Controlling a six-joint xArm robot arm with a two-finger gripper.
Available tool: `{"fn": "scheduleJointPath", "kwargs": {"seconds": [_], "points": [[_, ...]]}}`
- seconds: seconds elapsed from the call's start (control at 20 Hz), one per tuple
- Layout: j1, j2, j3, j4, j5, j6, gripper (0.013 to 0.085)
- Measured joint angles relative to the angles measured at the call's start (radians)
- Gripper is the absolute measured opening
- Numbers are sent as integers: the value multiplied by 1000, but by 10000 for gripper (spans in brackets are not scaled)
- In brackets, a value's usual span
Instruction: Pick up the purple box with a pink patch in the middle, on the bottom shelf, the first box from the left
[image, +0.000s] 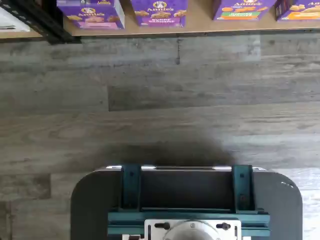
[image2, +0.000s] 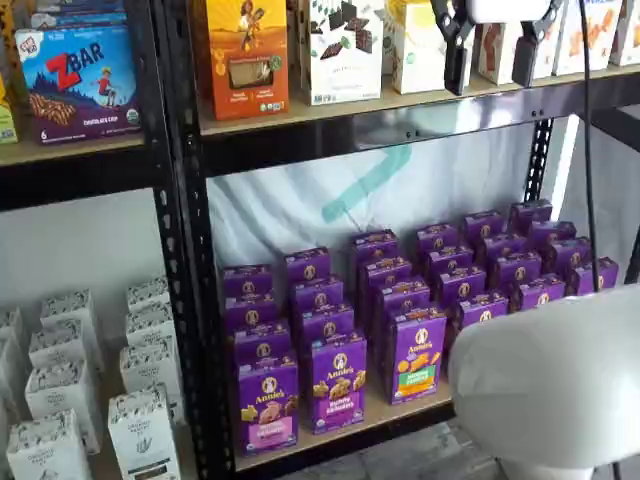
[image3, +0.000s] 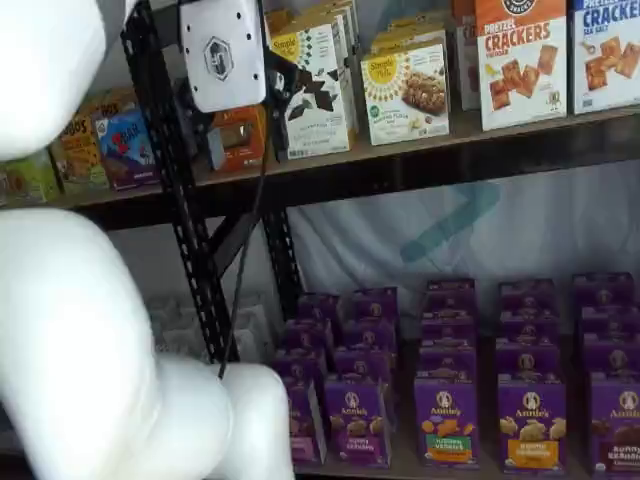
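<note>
Purple box (image2: 268, 405): front of leftmost row on bottom shelf (image2: 340, 432), facing outward for reach.
End effector (image2: 492, 55): raised by upper shelf, fingers spread wide, empty.

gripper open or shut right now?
Open. In a shelf view the gripper hangs from the top edge with its two black fingers set wide apart, nothing between them, level with the upper shelf's boxes.

The purple box (image3: 300, 420) is half hidden behind the white arm (image3: 90, 340) in a shelf view, and its upper part is cut off in the wrist view. The tool (image2: 492, 60) shows its black fingers (image2: 456, 55) and its white body. Small print on the cartons is unreadable.
</note>
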Motion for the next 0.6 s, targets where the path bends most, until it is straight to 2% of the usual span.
{"fn": "scheduleJointPath", "kwargs": {"seconds": [0.25,0.45,0.6], "points": [[-13,-12,13,17,-20,-6,850],[-5,-14,24,19,-24,1,850],[33,-24,51,-15,-46,25,850]]}}
